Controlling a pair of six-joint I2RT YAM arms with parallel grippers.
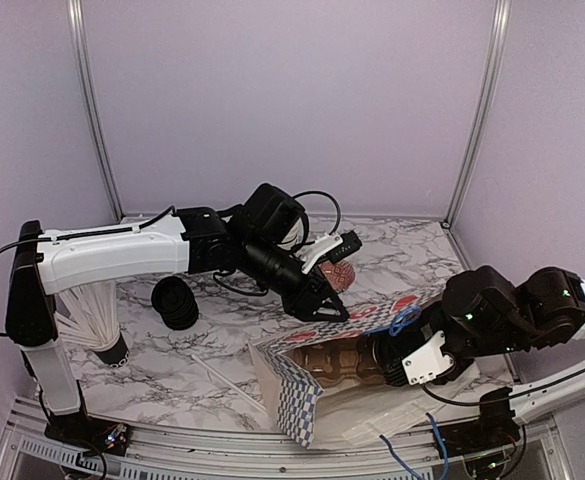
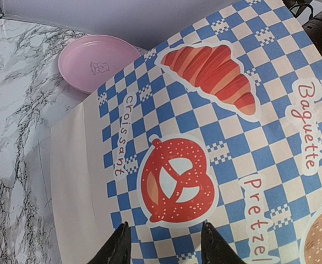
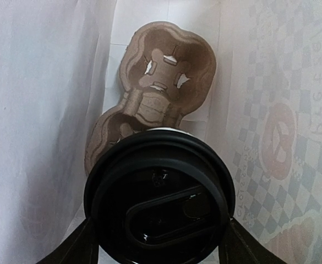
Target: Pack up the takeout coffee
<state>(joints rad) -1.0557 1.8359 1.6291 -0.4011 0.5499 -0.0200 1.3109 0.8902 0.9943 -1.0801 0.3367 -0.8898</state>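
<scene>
The takeout coffee [image 3: 158, 201], a black cup seen lid-first, sits between my right gripper's fingers [image 3: 78, 248] inside the paper bag. My right gripper [image 3: 159, 247] is shut on it and reaches into the bag [image 1: 382, 360]. A brown cardboard cup carrier [image 3: 163, 82] lies deeper in the bag, beyond the cup, and also shows in the top view [image 1: 332, 365]. The blue-checkered bakery bag [image 1: 302, 400] lies on its side, mouth towards my right gripper. My left gripper [image 1: 324, 305] is part shut just over the bag's printed upper face [image 2: 221, 137], its fingertips [image 2: 119, 247] astride the pretzel picture.
A pink plate [image 2: 97, 63] lies beyond the bag's far edge. A stack of black lids [image 1: 177, 302] lies on the marble table [image 1: 172, 380]. A black cup full of white straws stands at the left. A thin straw [image 1: 227, 382] lies to the left of the bag.
</scene>
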